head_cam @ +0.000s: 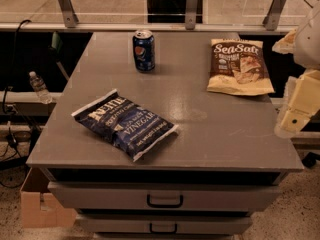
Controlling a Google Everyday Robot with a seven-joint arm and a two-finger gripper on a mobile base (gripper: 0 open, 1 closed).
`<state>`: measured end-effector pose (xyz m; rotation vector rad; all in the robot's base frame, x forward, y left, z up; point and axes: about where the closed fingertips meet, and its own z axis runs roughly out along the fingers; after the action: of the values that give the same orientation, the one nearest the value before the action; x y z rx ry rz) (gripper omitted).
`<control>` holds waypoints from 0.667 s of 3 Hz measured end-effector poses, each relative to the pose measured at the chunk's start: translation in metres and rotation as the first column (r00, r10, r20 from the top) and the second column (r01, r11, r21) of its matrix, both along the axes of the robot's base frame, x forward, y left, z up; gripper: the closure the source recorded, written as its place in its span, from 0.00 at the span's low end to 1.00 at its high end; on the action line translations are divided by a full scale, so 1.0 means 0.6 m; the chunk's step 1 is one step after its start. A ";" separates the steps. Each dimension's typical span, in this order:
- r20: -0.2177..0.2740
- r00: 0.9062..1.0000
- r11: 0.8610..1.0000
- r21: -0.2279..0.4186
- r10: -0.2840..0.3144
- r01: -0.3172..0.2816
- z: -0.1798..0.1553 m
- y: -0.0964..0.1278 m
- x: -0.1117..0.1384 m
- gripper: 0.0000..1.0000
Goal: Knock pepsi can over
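My cream-coloured pincer [294, 120] hangs off the grey bench's [200, 134] right edge, well apart from the small dark blue metal pepsi can [143, 50] standing upright near the far edge, so a sideways push should topple it, I judge, and the pincer is fully open and holds nothing.

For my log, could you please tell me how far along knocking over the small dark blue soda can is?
Done: nothing yet; the small dark blue metal pepsi can stands upright near the far edge of the grey table. In hand: the gripper hangs beside the table's right edge, well apart from the can. Left: reaching across and tipping the can over.
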<state>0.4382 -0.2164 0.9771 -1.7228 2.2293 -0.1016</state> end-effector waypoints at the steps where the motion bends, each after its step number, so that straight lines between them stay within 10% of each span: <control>1: 0.000 1.000 1.000 0.000 0.000 0.000 0.000 0.000 0.000 0.00; 2: 0.020 1.000 0.997 0.079 0.024 -0.025 -0.008 0.033 0.046 0.00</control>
<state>0.4659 -0.1966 0.9726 -1.6999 2.1678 -0.0229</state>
